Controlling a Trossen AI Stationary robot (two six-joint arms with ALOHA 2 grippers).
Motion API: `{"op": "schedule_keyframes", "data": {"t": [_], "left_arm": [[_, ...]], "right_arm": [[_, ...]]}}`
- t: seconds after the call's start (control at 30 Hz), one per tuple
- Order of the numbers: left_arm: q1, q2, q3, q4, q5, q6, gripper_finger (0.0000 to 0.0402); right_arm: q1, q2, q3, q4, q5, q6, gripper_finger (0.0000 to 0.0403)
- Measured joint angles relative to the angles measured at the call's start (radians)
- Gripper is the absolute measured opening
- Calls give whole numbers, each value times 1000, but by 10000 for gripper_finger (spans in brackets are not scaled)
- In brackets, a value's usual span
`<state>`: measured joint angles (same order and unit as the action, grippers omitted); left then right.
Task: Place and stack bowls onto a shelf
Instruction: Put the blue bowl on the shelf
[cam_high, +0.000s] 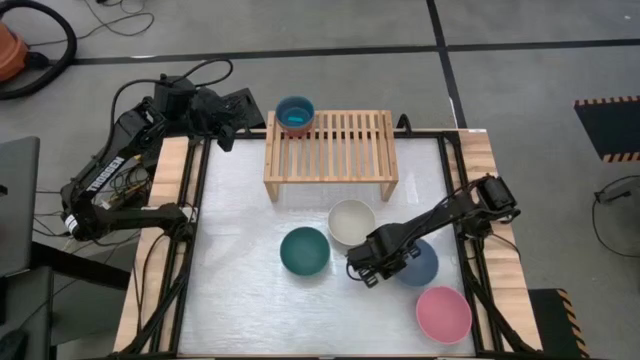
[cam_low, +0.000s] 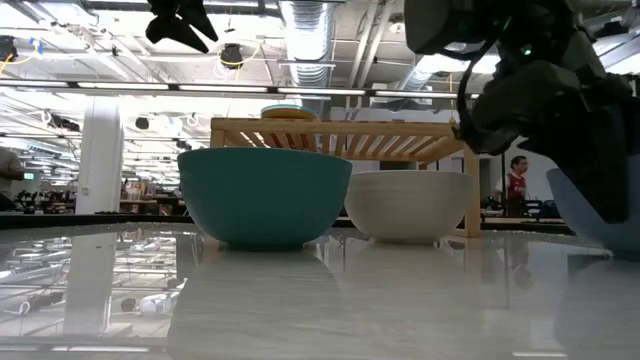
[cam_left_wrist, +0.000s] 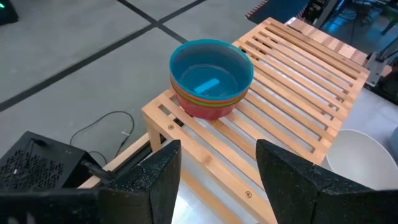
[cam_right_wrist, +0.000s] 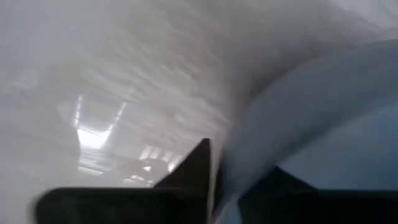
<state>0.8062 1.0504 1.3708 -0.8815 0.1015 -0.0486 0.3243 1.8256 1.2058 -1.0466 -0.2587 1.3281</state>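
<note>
Right pincer (cam_high: 368, 272) straddles the slate blue bowl (cam_high: 424, 264)'s rim, one finger inside, one outside; whether it's clamped I cannot tell. Thin rim could slip, knocking the cream bowl (cam_high: 351, 222) just beyond

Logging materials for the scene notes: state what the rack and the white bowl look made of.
Rack: looks like light unpainted wood, with pale grain and separate slats showing in the left wrist view. White bowl: probably plastic, a smooth matte cream wall of even colour; ceramic cannot be ruled out.
</note>
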Motion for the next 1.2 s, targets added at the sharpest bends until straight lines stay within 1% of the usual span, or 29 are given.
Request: {"op": "schedule_keyframes", "data": {"t": [0.07,0.1,0.23,0.43,0.53,0.63,0.73,0.83,0.93,1.07,1.2], "left_arm": [[0,0,0,-1,-1,0,192],[0,0,0,-2,-1,0,192],[0,0,0,-2,-2,4,192],[0,0,0,-3,-7,19,192],[0,-1,0,-2,-11,18,192],[0,-1,0,2,-11,10,192],[0,-1,0,2,-11,6,192],[0,-1,0,4,-11,6,192],[0,-1,0,7,-15,4,192],[0,-1,0,11,-29,-6,192],[0,-1,0,8,-35,-23,192]], "right_arm": [[0,-16,1,-2,10,3,29],[0,-28,1,-10,19,3,23],[-15,-95,4,-59,47,13,23],[-77,-273,92,-188,155,-6,23],[-131,-370,165,-206,255,-50,23],[-203,-456,238,-206,375,-142,23],[-304,-492,302,-214,440,-309,23],[-419,-487,372,-213,445,-571,23],[-520,-448,455,-214,444,-856,23],[-621,-348,576,-237,368,-1198,23],[-678,-235,696,-346,305,-1436,23]]}}
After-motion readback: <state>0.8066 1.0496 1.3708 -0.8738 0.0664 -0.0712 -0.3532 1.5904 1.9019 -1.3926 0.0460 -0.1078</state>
